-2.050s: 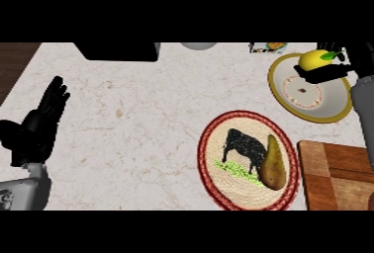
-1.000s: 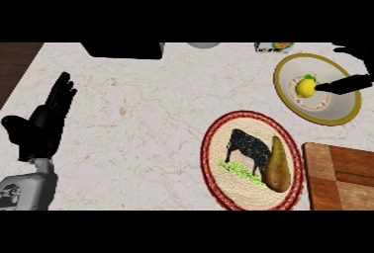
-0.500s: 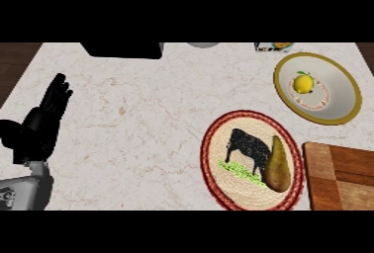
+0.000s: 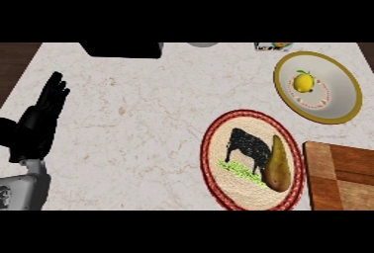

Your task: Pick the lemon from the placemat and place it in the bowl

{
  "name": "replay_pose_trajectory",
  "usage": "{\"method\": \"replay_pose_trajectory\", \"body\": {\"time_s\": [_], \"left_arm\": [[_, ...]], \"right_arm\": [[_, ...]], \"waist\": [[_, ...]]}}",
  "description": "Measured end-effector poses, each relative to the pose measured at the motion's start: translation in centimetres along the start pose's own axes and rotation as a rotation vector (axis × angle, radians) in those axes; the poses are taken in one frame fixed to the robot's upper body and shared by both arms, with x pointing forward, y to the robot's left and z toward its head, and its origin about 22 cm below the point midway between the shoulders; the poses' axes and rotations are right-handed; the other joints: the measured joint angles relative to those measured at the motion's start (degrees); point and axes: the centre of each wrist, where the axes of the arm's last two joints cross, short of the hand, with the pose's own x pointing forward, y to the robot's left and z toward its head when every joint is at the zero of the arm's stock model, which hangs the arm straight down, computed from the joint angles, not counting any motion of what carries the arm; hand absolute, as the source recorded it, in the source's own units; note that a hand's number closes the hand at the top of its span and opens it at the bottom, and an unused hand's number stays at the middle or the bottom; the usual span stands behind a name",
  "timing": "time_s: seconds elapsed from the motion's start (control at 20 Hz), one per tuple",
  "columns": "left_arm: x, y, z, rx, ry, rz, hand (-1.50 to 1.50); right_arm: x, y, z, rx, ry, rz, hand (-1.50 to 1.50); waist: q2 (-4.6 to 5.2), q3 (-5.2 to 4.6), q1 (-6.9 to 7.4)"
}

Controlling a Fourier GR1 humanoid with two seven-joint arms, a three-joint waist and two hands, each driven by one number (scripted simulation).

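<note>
- You are looking down on a pale marble-patterned counter (image 4: 146, 123) with faint brown veining; a strip of dark wood floor (image 4: 15, 64) shows past its far-left corner.
- The lemon (image 4: 303, 82) sits in the bowl (image 4: 345, 106), a grey dish with a mustard-yellow rim at the far right, a little left of the bowl's centre.
- Nearer to you, the round woven placemat (image 4: 215, 148) with a red border and a black cow picture carries a brown pear (image 4: 276, 165) on its right side, stem pointing away from you.
- A wooden cutting board (image 4: 340, 175) lies at the near right, just beside the placemat.
- At the far edge you see a black box-like object (image 4: 120, 49), a grey round item (image 4: 202, 44) and a small printed thing (image 4: 274, 47); none of its writing can be read.
- Your left hand (image 4: 40, 123) rests at the left edge, fingers straight and pointing up, holding nothing.
- Your right hand does not show.
</note>
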Motion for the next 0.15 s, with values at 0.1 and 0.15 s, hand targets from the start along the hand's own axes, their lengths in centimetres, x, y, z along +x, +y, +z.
{"method": "replay_pose_trajectory", "body": {"time_s": [0.1, 0.15], "left_arm": [[0.04, -0.09, -0.03, -0.004, 0.001, 0.0, 0.0], [0.05, 0.0, -0.05, -0.002, 0.006, 0.002, 0.0]], "right_arm": [[0.22, -0.45, 0.3, -0.003, -0.001, -0.016, -1.5], [0.28, -0.74, 0.54, -0.005, -0.004, -0.024, -1.5]], "waist": [[0.0, 0.04, 0.09], [-0.06, 0.04, 0.01]]}}
